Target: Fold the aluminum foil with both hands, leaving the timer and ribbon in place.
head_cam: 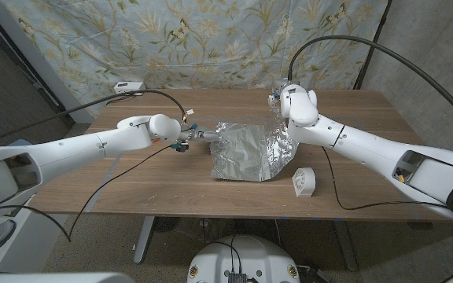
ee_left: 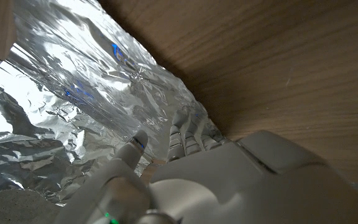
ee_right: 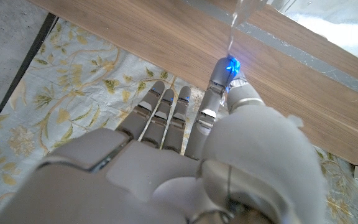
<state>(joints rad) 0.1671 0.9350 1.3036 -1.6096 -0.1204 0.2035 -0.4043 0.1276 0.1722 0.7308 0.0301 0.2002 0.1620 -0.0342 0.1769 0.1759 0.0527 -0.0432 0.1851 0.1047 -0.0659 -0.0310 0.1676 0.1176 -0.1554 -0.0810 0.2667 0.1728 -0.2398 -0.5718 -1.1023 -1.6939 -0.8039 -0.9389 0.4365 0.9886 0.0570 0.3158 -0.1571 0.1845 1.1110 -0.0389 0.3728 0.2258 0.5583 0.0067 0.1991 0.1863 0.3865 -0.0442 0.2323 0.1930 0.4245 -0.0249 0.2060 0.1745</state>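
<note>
The near edge of the wooden table [head_cam: 132, 200] runs bare along most of its length, with open wood on the left side in front of the left arm. Close to that near edge, right of the middle, stands a small white timer [head_cam: 303, 181], just off the near right corner of the aluminum foil [head_cam: 246, 151] and apart from it.

The foil lies crumpled around the middle of the table, its right side lifted into a raised fold. At its left edge the left hand [head_cam: 185, 141] reaches in; in the left wrist view its fingers [ee_left: 185, 134] are extended at the foil's border, the hand open, so it does not pinch the foil.

Farther back, the right hand [head_cam: 283, 101] sits above the foil's far right corner. In the right wrist view its fingers [ee_right: 166, 115] stretch out side by side, and a thin strip of foil rises from the thumb tip, pinched there.

The far edge behind the foil is open wood.
</note>
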